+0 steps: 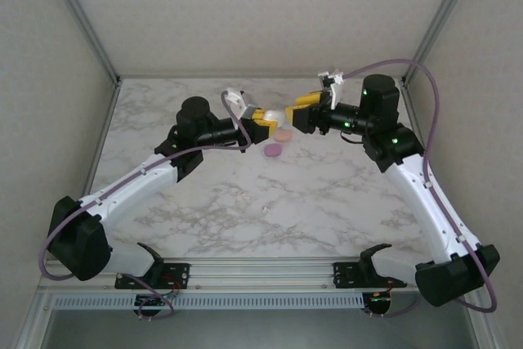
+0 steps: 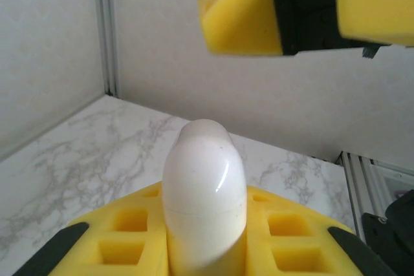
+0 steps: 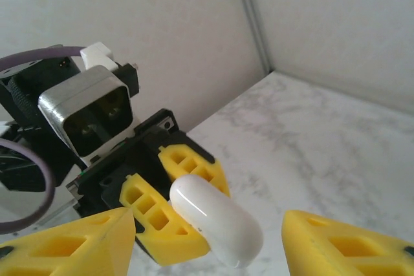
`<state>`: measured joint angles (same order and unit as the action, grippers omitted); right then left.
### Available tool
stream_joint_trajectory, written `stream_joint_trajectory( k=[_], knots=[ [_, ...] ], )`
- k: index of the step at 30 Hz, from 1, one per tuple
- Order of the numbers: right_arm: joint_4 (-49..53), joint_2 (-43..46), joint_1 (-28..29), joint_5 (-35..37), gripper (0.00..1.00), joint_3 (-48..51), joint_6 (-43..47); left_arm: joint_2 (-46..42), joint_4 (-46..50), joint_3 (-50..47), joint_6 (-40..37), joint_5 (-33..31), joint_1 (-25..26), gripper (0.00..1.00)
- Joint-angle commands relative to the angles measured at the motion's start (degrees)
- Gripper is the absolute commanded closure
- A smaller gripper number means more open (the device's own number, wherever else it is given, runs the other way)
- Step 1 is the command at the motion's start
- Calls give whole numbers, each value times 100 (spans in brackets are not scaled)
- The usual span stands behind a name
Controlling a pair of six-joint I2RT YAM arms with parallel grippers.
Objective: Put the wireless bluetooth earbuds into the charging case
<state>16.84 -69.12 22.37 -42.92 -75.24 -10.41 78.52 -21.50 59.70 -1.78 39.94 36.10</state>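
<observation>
So the left arm (image 1: 139,177) and right arm (image 1: 425,190) both reach out and angle in toward each other, left gripper (image 1: 263,118) pinched tight on a white case (image 2: 204,192), right gripper (image 1: 301,112) facing it nose to nose, yellow fingers (image 3: 71,247) spread apart.

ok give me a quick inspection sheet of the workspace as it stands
surface: marble-look table, no spills seen
job's things: white case closed, held off the table; pink case and purple case lying close together on the table below it; earbuds too small to tell
clutter: nothing seen
grippers: left gripper shut on the white case; right gripper open, both fingers still short of and above the case's free end, not touching
cables: purple cable looped along each arm, off the cases
surroundings: pale walls, metal posts at the corners, rail at the near edge
</observation>
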Motion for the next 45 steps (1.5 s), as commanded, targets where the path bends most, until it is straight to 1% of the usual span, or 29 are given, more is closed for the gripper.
stream_joint_trajectory(
  k=[1,6,12,18,25,33,37,41,43,45],
  knots=[
    [399,-162,-5,-523,38,-209,-334,-71,-1075,-210,210,-49,-33,95],
    [486,-339,-4,-519,38,-322,-378,4,-1409,-256,419,69,-33,98],
    [785,-572,0,-457,39,-544,-328,110,-1652,-266,610,169,-33,98],
    [663,-649,-4,-286,40,-630,-469,155,-1743,-257,676,259,-33,98],
    [585,-742,1,396,40,-737,-646,120,-1788,-264,715,352,-33,98],
    [252,-905,-2,423,39,-871,-963,39,-1744,-317,672,351,-33,98],
    [211,-930,2,384,36,-977,-1039,-12,-1722,-410,629,228,-33,98],
    [193,-778,0,364,33,-1047,-1090,-88,-1532,-467,470,23,-41,98],
    [210,-585,1,553,32,-1019,-1086,-159,-1309,-502,309,-158,-50,98],
    [294,-330,-4,1027,31,-931,-1083,-237,-1313,-617,275,-348,-88,98]
  ],
)
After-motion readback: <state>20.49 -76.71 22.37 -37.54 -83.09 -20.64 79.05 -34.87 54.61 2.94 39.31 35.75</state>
